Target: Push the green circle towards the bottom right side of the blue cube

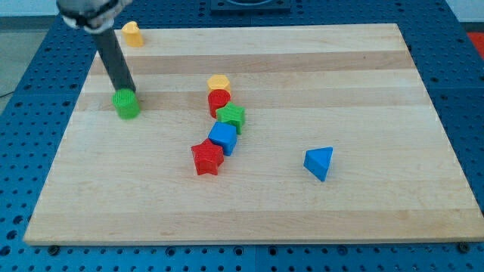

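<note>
Wooden board (302, 204): a pale plank top is seen lying on a blue perforated table (23, 91); all the blocks are carried on it.
Rod: a dark rod is seen slanting down from the view's top left; no pincer is fitted, so nothing can be told of one being spread or pressed together.
My tip (127, 91): it is placed at the top edge of the green circle, touching it or just short of it; which of the two cannot be told.
Green circle (127, 104): a short green cylinder is found on the view's left part of the board, well apart from the central cluster and to the upper left of the blue cube.
Blue cube (223, 138): it is set near the board's middle, within a chain of blocks.
Green star (231, 116): it is seen just above the blue cube, touching it.
Red cylinder (218, 100): it is placed just above and left of the green star.
Yellow hexagon (218, 82): it is set directly above the red cylinder, touching it.
Red star (207, 158): it is found at the lower left of the blue cube, touching it.
Blue triangle (318, 162): it is seen alone on the view's right, well apart from the cluster.
Yellow block (132, 34): it is placed at the board's top left edge; its shape is not clearly made out.
</note>
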